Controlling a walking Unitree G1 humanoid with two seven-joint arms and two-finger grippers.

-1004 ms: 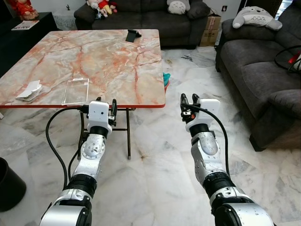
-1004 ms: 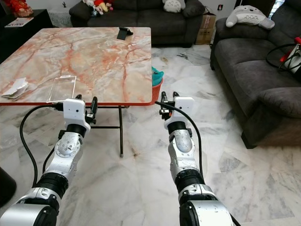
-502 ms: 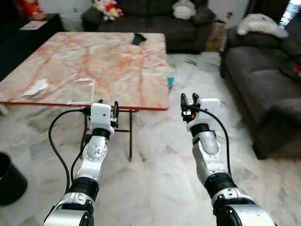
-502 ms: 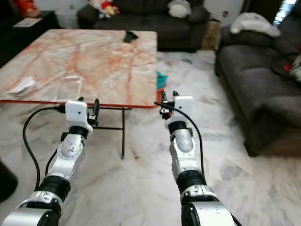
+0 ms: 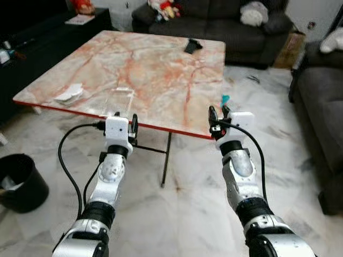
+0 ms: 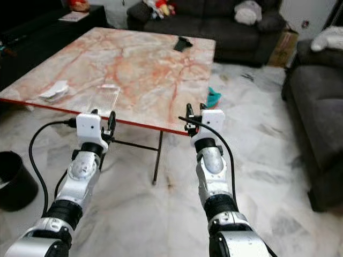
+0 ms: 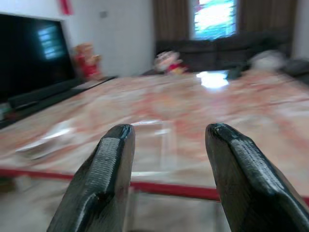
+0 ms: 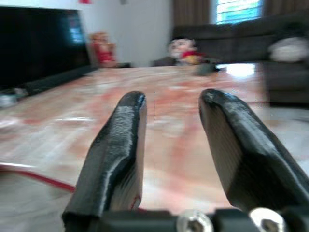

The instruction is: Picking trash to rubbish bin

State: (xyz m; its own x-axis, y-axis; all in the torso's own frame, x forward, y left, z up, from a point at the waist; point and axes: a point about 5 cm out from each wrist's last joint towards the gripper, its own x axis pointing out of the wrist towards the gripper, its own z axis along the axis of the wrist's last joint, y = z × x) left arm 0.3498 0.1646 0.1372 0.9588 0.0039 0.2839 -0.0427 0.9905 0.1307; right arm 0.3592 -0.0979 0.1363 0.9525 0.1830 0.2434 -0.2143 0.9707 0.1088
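We observe both arms raised in front of the body, at the near edge of the marble table (image 5: 161,69), which has a red rim. The left gripper (image 5: 124,124) sits just short of that edge with its two black fingers (image 7: 104,183) parted and nothing between them. Directly ahead of it, on the tabletop just past the rim, lies a clear plastic container (image 5: 119,98), flat and see-through; in the left wrist view it shows between and beyond the fingertips. Further off to that gripper's left, also near the table edge, rests a crumpled white paper (image 5: 69,92). The right gripper (image 5: 218,114) is held at the table's near right corner, fingers likewise spread apart and holding nothing; ahead of it the right wrist view gives the bare marble surface running away, blurred. Just beyond the right gripper, low beside the table corner, a teal object (image 5: 224,100) peeks out; we cannot tell what it is. At the far side of the table from both grippers lies a small black object (image 5: 192,45). The black rubbish bin (image 5: 20,182) stands on the marble floor well to the left of and behind the left gripper. Dark grey sofas (image 5: 214,19) stand beyond the table.
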